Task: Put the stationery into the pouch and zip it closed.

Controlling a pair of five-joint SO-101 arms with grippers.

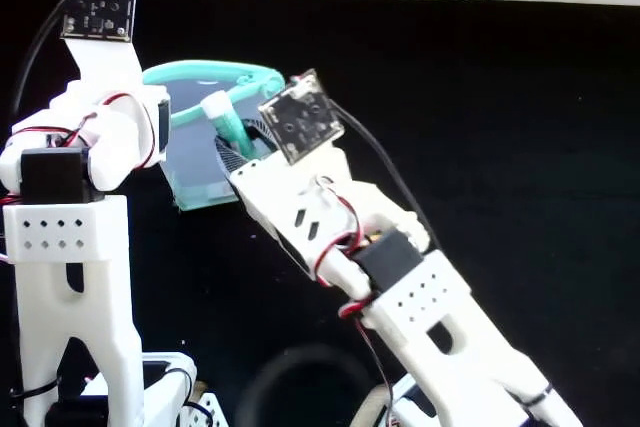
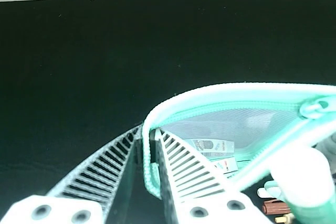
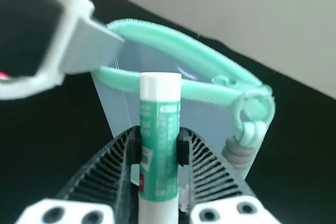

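Note:
A mint-green mesh pouch (image 1: 200,172) is held up off the black table with its mouth gaping open. My left gripper (image 2: 149,136) is shut on the pouch rim (image 2: 210,94) at one end of the opening. My right gripper (image 3: 159,142) is shut on a green and white glue stick (image 3: 160,98), which points at the open mouth, its cap just above the near rim. In the high view the glue stick (image 1: 222,117) slants into the opening beside the left gripper (image 1: 165,129). Labelled items (image 2: 211,147) lie inside the pouch. The zipper pull (image 3: 253,109) hangs at the far end.
The black table (image 1: 500,107) runs back to a pale wall. Both arms crowd close together around the pouch. Brown pencil-like ends (image 2: 275,207) show beneath the pouch in the left wrist view.

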